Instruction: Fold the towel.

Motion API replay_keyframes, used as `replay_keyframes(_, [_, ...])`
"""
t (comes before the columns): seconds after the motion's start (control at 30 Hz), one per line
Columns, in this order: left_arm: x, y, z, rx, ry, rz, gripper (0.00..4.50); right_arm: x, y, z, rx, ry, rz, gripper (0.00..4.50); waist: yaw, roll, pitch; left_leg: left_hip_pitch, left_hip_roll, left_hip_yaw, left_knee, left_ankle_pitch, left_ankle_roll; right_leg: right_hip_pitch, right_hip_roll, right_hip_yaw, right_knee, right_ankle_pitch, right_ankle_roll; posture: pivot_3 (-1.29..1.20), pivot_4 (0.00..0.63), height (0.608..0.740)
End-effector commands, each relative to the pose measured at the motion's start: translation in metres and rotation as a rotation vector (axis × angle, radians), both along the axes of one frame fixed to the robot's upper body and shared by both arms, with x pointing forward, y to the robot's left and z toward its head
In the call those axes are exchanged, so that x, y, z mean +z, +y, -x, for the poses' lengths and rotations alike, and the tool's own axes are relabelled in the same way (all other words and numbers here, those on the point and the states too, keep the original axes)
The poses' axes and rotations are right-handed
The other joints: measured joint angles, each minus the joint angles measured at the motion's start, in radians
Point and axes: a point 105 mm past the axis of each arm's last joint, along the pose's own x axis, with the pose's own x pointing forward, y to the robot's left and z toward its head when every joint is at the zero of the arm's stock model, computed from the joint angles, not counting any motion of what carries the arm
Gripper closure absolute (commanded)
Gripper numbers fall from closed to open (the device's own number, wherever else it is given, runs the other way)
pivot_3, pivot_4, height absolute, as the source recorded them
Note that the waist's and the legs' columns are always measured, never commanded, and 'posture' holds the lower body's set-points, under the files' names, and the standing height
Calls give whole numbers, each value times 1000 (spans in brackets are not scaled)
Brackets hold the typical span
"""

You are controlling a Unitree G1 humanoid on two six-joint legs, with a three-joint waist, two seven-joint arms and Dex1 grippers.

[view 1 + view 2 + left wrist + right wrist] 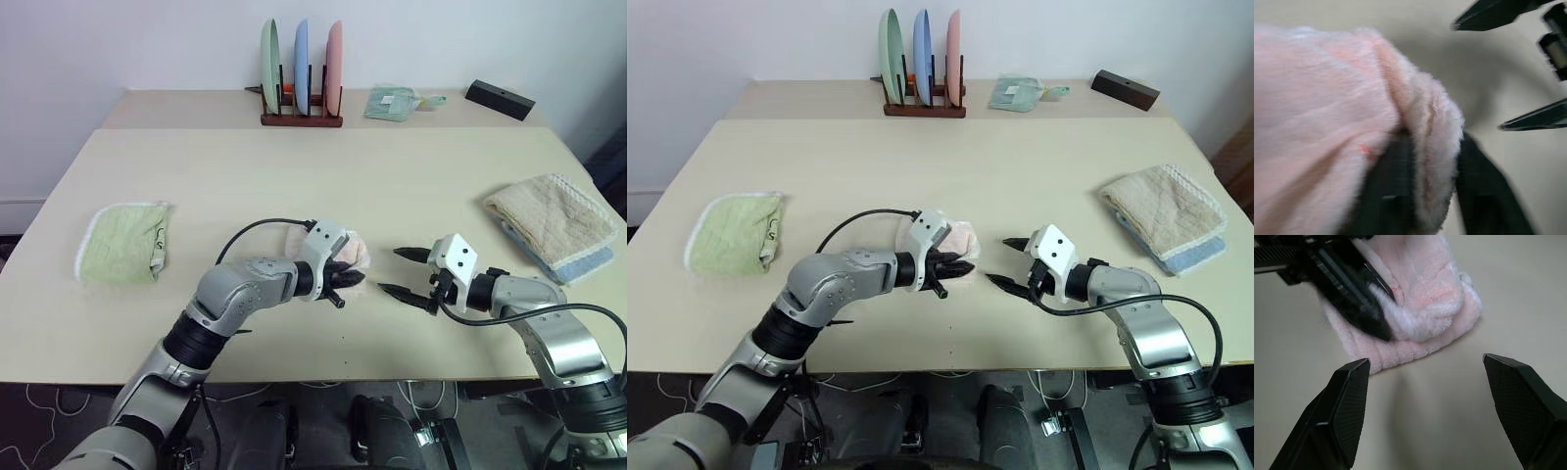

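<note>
Jaws of your left gripper [1359,308] pinch a fold of the towel [1420,298]; your right gripper [404,272], jaws wide and empty, waits just beside its right edge

Silver-grey arms, white wrist housings, black cables, black pointed pincer fingers [404,254].

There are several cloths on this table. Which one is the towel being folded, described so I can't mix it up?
On the beige table, look near the front edge in the middle, between the two arms. The towel is a small, bunched pale pink terry cloth, with a fold of it between the left gripper's jaws. The light green cloth lies far left and the beige waffle cloth far right, both untouched.
</note>
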Motion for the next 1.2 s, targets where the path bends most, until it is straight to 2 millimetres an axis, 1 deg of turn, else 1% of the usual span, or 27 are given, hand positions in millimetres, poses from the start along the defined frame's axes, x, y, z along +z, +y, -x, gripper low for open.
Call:
replay_keyframes(0.03, [7, 3, 4, -11, -16, 23, 1201, 15, -4, 0, -6, -72, 12, 727, 0, 0, 0, 0, 0, 0, 0, 0, 0, 0, 0, 0, 0, 0, 0, 0, 150, 737])
replay_keyframes(0.07, [8, 5, 4, -4, -11, 31, 704, 15, -4, 0, -8, -71, 13, 727, 0, 0, 0, 0, 0, 0, 0, 0, 0, 0, 0, 0, 0, 0, 0, 0, 150, 737])
replay_keyframes(0.1, [14, 7, 5, -2, -5, 66, 214, 15, -4, 0, -9, -71, 16, 727, 0, 0, 0, 0, 0, 0, 0, 0, 0, 0, 0, 0, 0, -1, -2, 0, 150, 737])
replay_keyframes(0.13, [18, 9, 6, -1, -1, 92, 100, 15, -5, 0, -10, -71, 17, 727, 0, 0, 0, 0, 0, 0, 0, 0, 0, 0, 0, 0, 0, -1, -2, 0, 150, 737])
replay_keyframes(0.17, [32, 14, 5, 9, -9, 163, 100, 16, -5, -1, -11, -73, 18, 727, 0, 0, 0, 0, 0, 0, 0, 0, 0, 0, 0, 0, 0, -1, -2, 0, 150, 737])
replay_keyframes(0.2, [42, 18, 5, 15, -17, 211, 100, 16, -5, -1, -12, -75, 19, 727, -1, 0, 0, 0, 0, -1, 0, 0, 0, 0, 0, 0, 0, -1, -2, 0, 150, 737])
replay_keyframes(0.23, [48, 21, 5, 21, -21, 238, 100, 17, -5, -1, -12, -76, 18, 727, -1, 0, 0, 0, 1, -1, 0, 0, 0, 0, 0, 0, 0, -1, -2, 0, 150, 737])
replay_keyframes(0.27, [59, 25, 6, 12, -60, 267, 100, 18, -5, -2, -12, -77, 18, 727, -1, 0, 0, 0, 1, -1, 0, 0, 0, -1, 0, 0, 1, -1, -2, 0, 150, 737])
replay_keyframes(0.3, [68, 30, 12, -16, -102, 284, 100, 19, -5, -3, -13, -79, 17, 727, -1, 0, 0, 0, 1, -1, 0, 0, 0, -1, 0, 0, 1, -1, -2, 0, 150, 737])
replay_keyframes(0.37, [76, 45, 26, -69, -153, 262, 100, 24, -3, -6, -10, -85, -1, 727, -4, 0, 0, 0, 1, -1, 0, 1, -2, -1, 0, 0, 1, -1, -2, 0, 150, 737])
replay_keyframes(0.4, [80, 53, 29, -70, -201, 255, 330, 27, -2, -9, -20, -84, -17, 983, -10, 0, 0, 0, 1, 0, 0, 2, -4, -1, 0, 0, 1, -1, -2, 0, 150, 737])
replay_keyframes(0.47, [84, 70, 22, 8, -207, 267, 949, 31, 0, -11, -21, -77, -33, 1591, -11, 0, 0, 0, 1, 0, -1, 3, -5, -1, 0, 0, 1, -1, -2, 0, 150, 737])
replay_keyframes(0.53, [86, 80, 20, 37, -217, 256, 1943, 33, 2, -12, -12, -79, -34, 2599, -2, 0, 0, 0, 1, -1, 0, 3, -5, -1, 0, 0, 1, -1, -2, 0, 150, 737])
replay_keyframes(0.6, [88, 91, 12, 89, -247, 252, 2883, 37, 7, -13, -2, -85, -45, 3543, 2, 0, 0, 0, 0, -1, 0, 2, -4, -1, 0, 0, 1, -1, -2, 0, 150, 737])
replay_keyframes(0.63, [89, 98, 2, 148, -279, 246, 3460, 41, 10, -15, 2, -92, -64, 4136, 2, 0, 0, 0, 0, -1, 0, 1, -3, -1, 0, 0, 1, -1, -2, 0, 150, 737])
replay_keyframes(0.67, [90, 105, -8, 210, -311, 235, 4000, 45, 13, -17, 1, -99, -83, 4500, 1, 0, 0, 0, 0, -1, 0, 1, -3, 0, 0, 0, 0, -1, -2, 0, 150, 737])
replay_keyframes(0.7, [87, 112, -19, 271, -326, 209, 4376, 50, 18, -19, -3, -109, -107, 4500, 1, 0, 0, 0, 0, -1, 0, 1, -3, 0, 0, 0, 0, -1, -2, 0, 150, 737])
replay_keyframes(0.77, [77, 118, -30, 324, -344, 157, 4376, 58, 28, -24, -8, -116, -153, 4500, 0, 0, 0, 0, 0, -1, 0, 2, -3, 0, 0, 0, 1, -1, -2, 0, 150, 737])
replay_keyframes(0.83, [61, 115, -31, 297, -346, 89, 4376, 63, 40, -32, -35, -103, -220, 4500, -2, 0, 0, 0, 0, 0, 0, 3, -5, -1, 1, 0, 1, -1, -2, 0, 150, 737])
replay_keyframes(0.9, [44, 107, -28, 238, -342, 39, 4376, 63, 52, -41, -68, -85, -258, 4500, -4, 0, 0, 0, 0, 0, -1, 3, -6, -1, 1, 0, 1, -1, -2, 0, 150, 737])
replay_keyframes(0.97, [30, 101, -28, 206, -343, 21, 4376, 55, 65, -44, -83, -28, -278, 4500, -5, 0, 0, 0, 0, 1, -1, 3, -6, -2, 0, 0, 1, 1, 1, 0, 150, 737])
replay_keyframes(1.03, [18, 99, -31, 204, -335, 8, 4376, 41, 77, -40, -54, 22, -276, 4500, 1, 0, 0, -1, 0, 0, -1, 3, -6, -2, 0, 0, 1, 1, 1, 0, 150, 737])
replay_keyframes(1.07, [13, 98, -31, 195, -329, 0, 4376, 31, 82, -37, -40, 43, -254, 4500, 2, 0, 0, -1, 0, 0, -1, 3, -6, -2, 0, 0, 1, 1, 1, 0, 150, 737])
replay_keyframes(1.13, [1, 97, -27, 164, -323, -28, 4376, 11, 87, -33, -34, 91, -222, 4500, 0, 0, 0, -1, 0, 1, -1, 3, -5, -2, 0, 0, 1, 1, 0, 0, 150, 737])
replay_keyframes(1.2, [-12, 98, -23, 142, -319, -68, 4376, -10, 86, -32, -55, 135, -181, 4500, -3, 0, 0, -1, 0, 1, -1, 3, -5, -2, 0, 0, 0, 1, 0, 0, 150, 737])
